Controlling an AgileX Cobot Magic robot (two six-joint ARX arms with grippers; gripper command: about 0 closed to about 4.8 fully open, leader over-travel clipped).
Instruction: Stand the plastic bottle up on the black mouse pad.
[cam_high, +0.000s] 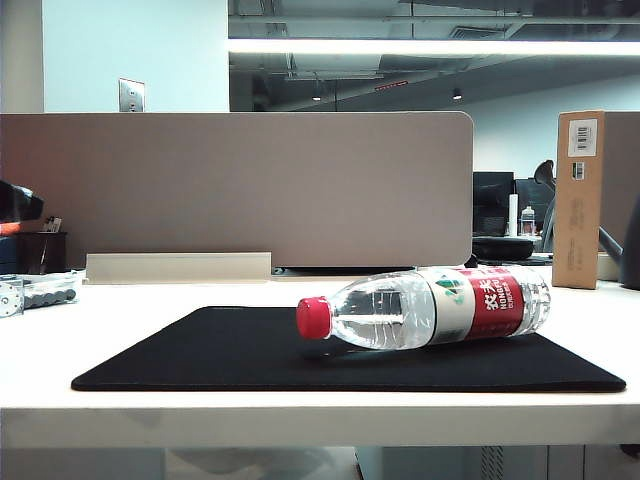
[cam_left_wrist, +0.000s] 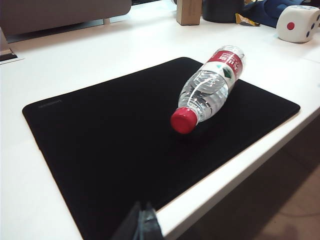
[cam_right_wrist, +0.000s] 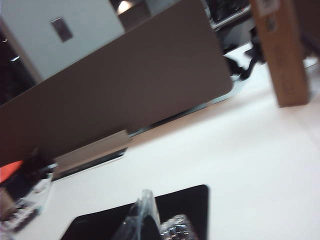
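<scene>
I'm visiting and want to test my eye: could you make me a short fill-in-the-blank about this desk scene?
1. The plastic bottle lies on its ____.
2. Its cap is coloured ____.
3. It rests on the black mouse ____.
4. The left gripper holds ____.

Missing words: side; red; pad; nothing

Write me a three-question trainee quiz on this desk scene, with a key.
1. True or false: the plastic bottle stands upright on the black mouse pad.
2. The bottle's cap is which colour? A) blue B) red C) white
3. Fill in: in the left wrist view, a white ____ with red and dark dots sits on the table behind the mat.

Key: 1. False; it lies on its side on the pad. 2. B. 3. dice. Neither claw touches the bottle: the left claw looks shut and hangs off the pad's near edge; the right claw is shut.
</scene>
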